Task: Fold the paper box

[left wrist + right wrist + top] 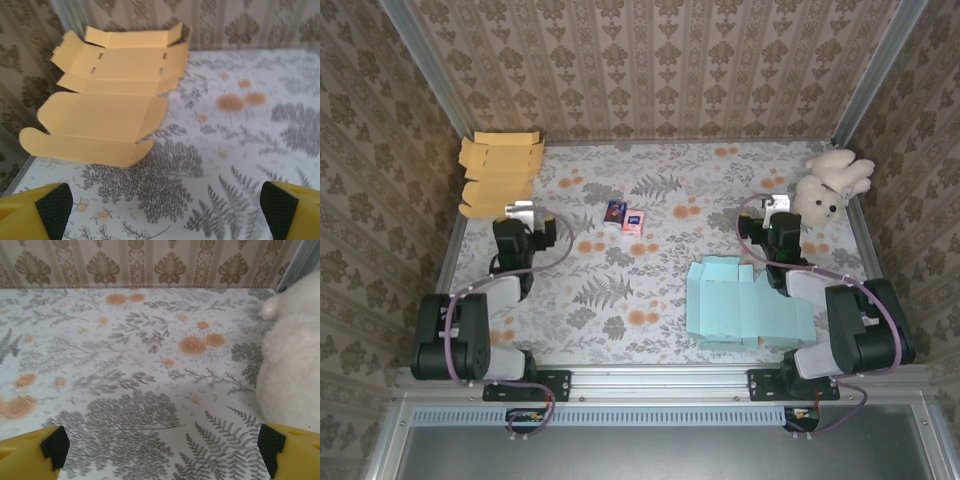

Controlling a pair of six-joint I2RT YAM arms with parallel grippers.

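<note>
Presently, left pincer (164, 210) spread wide and empty, right pincer (163, 447) likewise, orange paper box (107, 102) unfolded.

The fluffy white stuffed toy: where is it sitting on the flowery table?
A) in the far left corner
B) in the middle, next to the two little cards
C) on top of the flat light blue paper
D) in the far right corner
D: the fluffy white stuffed toy sits in the far right corner of the flower-patterned table, against the wallpapered wall.
</note>
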